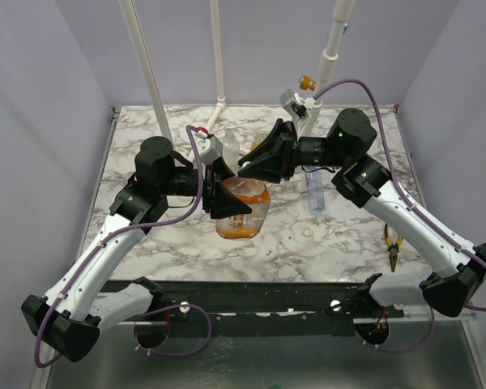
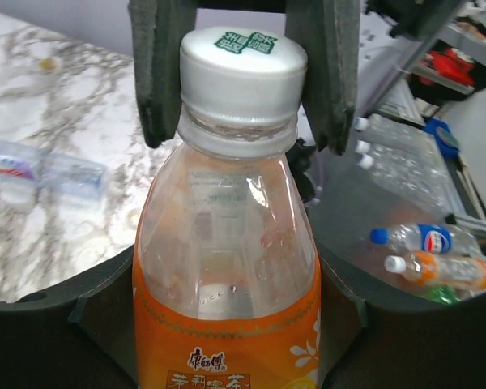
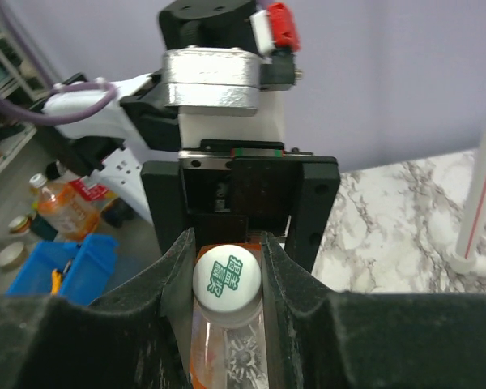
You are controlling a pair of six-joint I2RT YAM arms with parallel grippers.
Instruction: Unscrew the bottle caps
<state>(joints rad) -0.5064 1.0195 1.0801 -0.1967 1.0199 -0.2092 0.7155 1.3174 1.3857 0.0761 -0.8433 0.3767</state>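
A squat orange bottle (image 1: pixel 245 212) with an orange label (image 2: pixel 227 324) is held above the marble table. My left gripper (image 2: pixel 227 316) is shut on its body, a jaw pressing each side. The bottle's white cap (image 2: pixel 241 69), printed with green characters, sits on the neck. In the right wrist view the bottle cap (image 3: pixel 228 279) lies between my right gripper's fingers (image 3: pixel 176 275), which touch both its sides. My right gripper (image 1: pixel 257 164) is shut on it from the far side. A clear blue-labelled bottle (image 1: pixel 316 190) lies on the table to the right.
Yellow-handled pliers (image 1: pixel 391 243) lie near the table's right front edge. White pipe frame uprights (image 1: pixel 150 73) stand at the back, with a yellow-orange knob (image 1: pixel 308 82). Off the table, several other bottles (image 2: pixel 433 259) lie in the background.
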